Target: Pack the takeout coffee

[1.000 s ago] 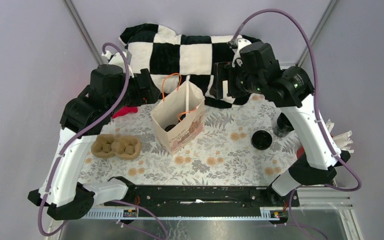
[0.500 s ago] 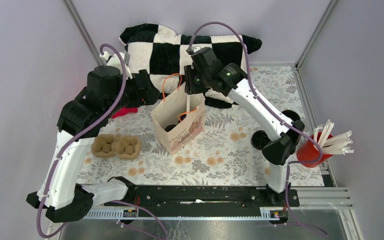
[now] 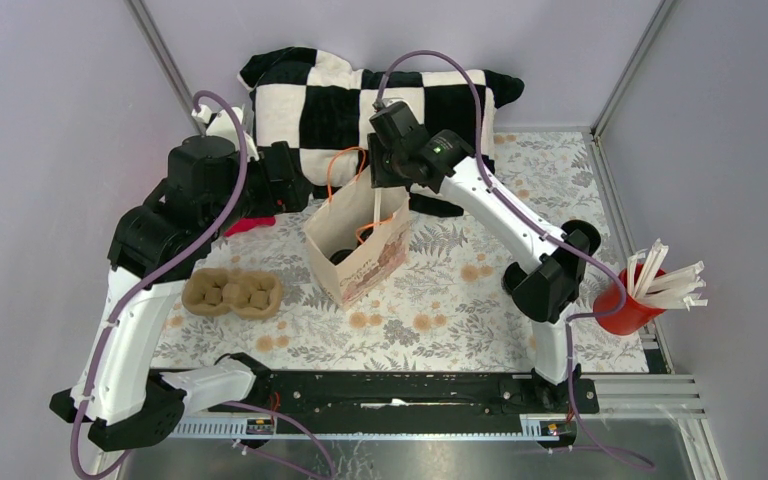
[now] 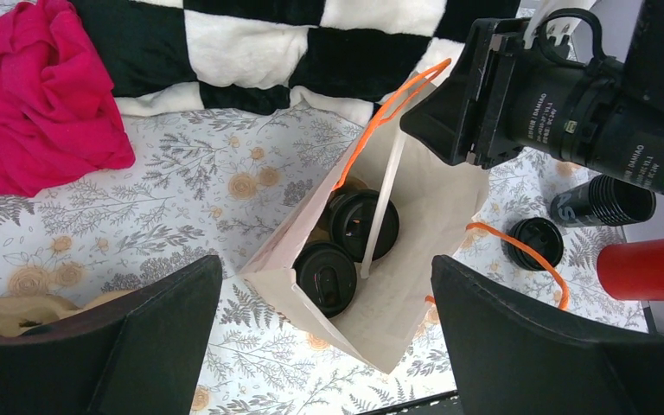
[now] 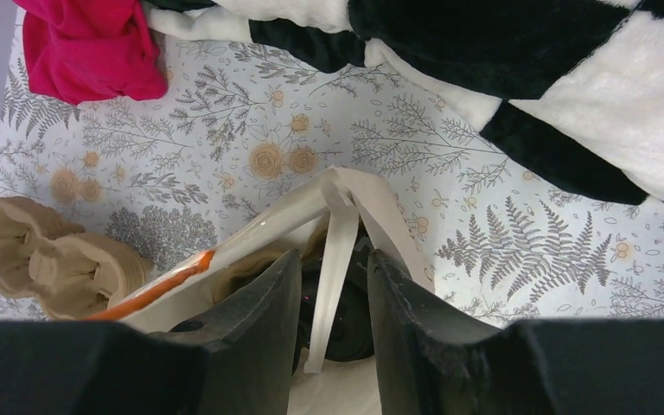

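Both coffee cups [image 4: 363, 225] are down in the paper bag [image 4: 415, 285], lids up, side by side. The right gripper [image 5: 335, 259] sits right over the bag's mouth, its jaws drawn in close on either side of the white straw [image 4: 385, 199] that leans up out of the bag. Slivers of gap show on both sides of that straw in the wrist view, so whether it's truly pinched, I cannot tell.

Here's the worry: that bag stands free on the counter [image 3: 440, 300] with nothing bracing it. A sideways tug on the straw, or a finger nudging the rim, and I'd judge the bag could lean or topple, cups and all. The straw's foot sits by the lids, so it could lever against one. And watch the orange handle [image 4: 389, 108] looping just beside the gripper: that's a likely snag if the arm lifts.

Now the pose. The right arm is stretched long across the counter, elbow low near the red cup [image 3: 628, 305]. Its forearm climbs toward the back-left and the wrist tips down into the bag. The left gripper [image 3: 282, 178] hangs to the bag's left near the pink cloth [image 4: 35, 95]. Its jaws are spread wide with nothing in them, aimed at the bag and touching nothing. The cup carrier [image 3: 232, 292] sits apart on the left.
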You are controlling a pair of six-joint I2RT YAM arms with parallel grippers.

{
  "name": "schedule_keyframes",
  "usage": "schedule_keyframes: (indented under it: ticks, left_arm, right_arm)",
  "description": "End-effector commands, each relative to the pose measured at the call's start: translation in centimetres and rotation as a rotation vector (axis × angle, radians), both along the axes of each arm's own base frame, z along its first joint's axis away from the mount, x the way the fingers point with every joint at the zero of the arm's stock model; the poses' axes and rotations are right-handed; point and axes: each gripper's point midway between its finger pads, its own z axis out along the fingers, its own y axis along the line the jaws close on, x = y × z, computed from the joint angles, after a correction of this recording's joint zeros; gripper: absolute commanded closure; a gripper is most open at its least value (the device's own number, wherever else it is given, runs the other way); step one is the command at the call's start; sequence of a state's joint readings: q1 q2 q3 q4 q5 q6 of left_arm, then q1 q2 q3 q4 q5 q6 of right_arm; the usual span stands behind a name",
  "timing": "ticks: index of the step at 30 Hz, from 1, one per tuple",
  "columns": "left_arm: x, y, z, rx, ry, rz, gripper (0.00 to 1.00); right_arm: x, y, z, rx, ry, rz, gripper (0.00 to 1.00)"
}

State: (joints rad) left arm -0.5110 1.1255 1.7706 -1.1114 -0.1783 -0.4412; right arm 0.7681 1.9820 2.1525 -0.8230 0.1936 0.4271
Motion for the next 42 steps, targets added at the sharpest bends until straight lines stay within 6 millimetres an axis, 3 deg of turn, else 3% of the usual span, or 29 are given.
schedule_keyframes:
  ticks: [1,6,11,14,18,21,24,29,33,37,40,42]
  left_arm:
    - [0.2,0.7,0.6,0.01,-0.039,0.021,0.05]
    - [0.2,0.7,0.5,0.01,-0.038,0.021,0.05]
    - [0.1,0.7,0.5,0.008,-0.04,0.022,0.05]
    - [0.1,0.7,0.5,0.007,-0.039,0.021,0.05]
    - [0.2,0.5,0.6,0.006,-0.037,0.017,0.05]
    - [0.3,0.4,0.6,0.001,-0.035,0.017,0.05]
    - [0.4,0.2,0.6,0.0,-0.032,0.008,0.05]
    - [0.5,-0.6,0.4,-0.013,-0.005,-0.022,0.05]
    - [0.4,-1.8,-0.5,-0.03,0.048,-0.064,0.04]
    - [0.4,-2.7,-1.0,-0.043,0.089,-0.095,0.03]
    - [0.4,-3.2,-1.2,-0.048,0.116,-0.11,0.03]
    - [0.3,-3.4,-1.7,-0.053,0.14,-0.111,0.03]
  right_arm:
    - [0.4,1.5,-0.4,0.026,-0.012,-0.003,0.62]
    - [0.2,2.1,-1.8,0.034,0.028,-0.021,0.85]
    - [-0.9,2.6,-2.0,0.04,0.063,0.003,0.89]
    - [-2.1,2.6,0.8,0.069,0.033,0.027,0.85]
    - [-3.5,0.4,7.2,0.122,-0.067,0.023,0.61]
    - [-4.9,-3.8,11.0,0.087,-0.165,-0.026,0.46]
    - [-6.6,-10.5,12.1,-0.035,-0.243,-0.155,0.43]
    - [-10.1,-24.3,9.9,-0.336,-0.305,-0.463,0.39]
    - [-12.6,-33.9,5.4,-0.521,-0.182,-0.705,0.35]
    - [-14.4,-38.8,0.6,-0.674,-0.087,-0.832,0.23]
    - [-14.7,-40.7,-2.1,-0.655,-0.001,-0.896,0.24]
    - [-14.2,-41.5,-2.6,-0.648,0.009,-0.912,0.24]
